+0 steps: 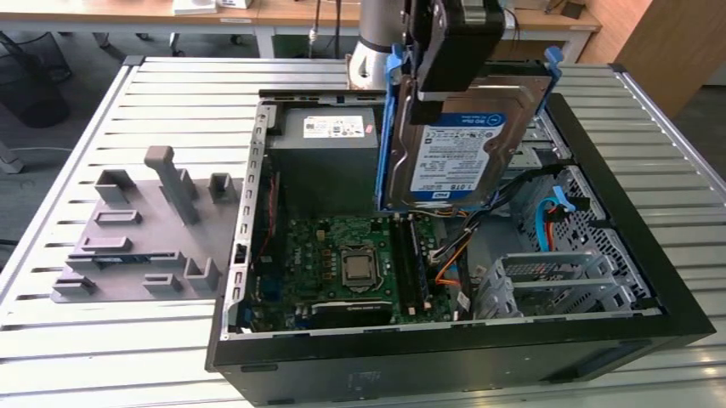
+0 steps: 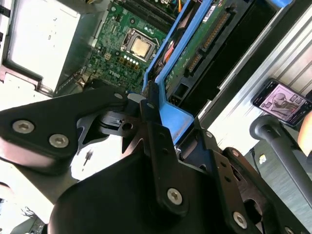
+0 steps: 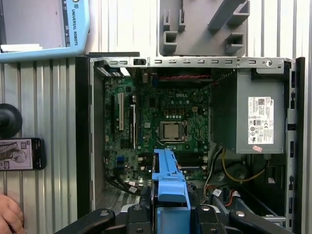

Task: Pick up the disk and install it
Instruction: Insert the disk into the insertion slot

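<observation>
Tool (image 1: 437, 98) clamped on disk (image 1: 465, 157) | disk upright above open computer case (image 1: 454, 361) | risk: edge-only hold, disk may slip onto cables (image 1: 448, 270)

The computer case (image 1: 454, 357) lies open on the surface (image 1: 170, 102). A plastic holder (image 1: 136, 246) rests just beside it, on the exterior view's left. Inside the case the motherboard (image 1: 340, 263) lies flat, the power supply (image 1: 329, 161) stands behind it, and a metal cage (image 1: 556, 285) sits on the exterior view's right. The disk (image 1: 465, 153) hangs nearly upright above the case, clamped in the end effector (image 1: 437, 93). In the first wrist view a phone (image 3: 22, 153) lies beside the case, near a hand (image 3: 9, 214).
</observation>
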`<move>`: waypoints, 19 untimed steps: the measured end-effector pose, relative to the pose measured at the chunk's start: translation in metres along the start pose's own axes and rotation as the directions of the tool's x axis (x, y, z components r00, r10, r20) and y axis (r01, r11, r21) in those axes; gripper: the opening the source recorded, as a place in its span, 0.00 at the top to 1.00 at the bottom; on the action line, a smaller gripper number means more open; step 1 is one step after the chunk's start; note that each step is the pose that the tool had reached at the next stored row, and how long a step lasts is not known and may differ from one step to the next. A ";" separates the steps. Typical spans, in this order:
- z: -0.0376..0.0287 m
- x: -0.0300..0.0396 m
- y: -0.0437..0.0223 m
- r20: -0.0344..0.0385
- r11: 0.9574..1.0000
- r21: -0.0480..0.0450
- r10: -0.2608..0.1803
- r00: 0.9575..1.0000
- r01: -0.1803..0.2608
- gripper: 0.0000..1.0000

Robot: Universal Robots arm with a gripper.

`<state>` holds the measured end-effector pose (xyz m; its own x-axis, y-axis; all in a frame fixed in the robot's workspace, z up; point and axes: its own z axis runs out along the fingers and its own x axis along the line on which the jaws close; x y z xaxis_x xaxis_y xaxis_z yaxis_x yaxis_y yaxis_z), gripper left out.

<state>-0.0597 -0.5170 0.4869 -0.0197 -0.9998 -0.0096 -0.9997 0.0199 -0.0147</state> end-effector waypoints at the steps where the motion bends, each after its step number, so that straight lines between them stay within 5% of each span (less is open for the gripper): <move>1: 0.0003 0.0000 -0.0026 0.000 1.000 0.000 0.000 1.000 0.000 0.64; 15: 0.0014 0.0001 -0.0070 0.000 1.000 0.000 0.000 1.000 0.000 0.64; 19: 0.0017 0.0107 -0.0072 0.000 1.000 0.000 0.000 1.000 0.000 0.64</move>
<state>-0.0527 -0.5278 0.4852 -0.0197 -0.9998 -0.0099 -0.9997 0.0198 -0.0147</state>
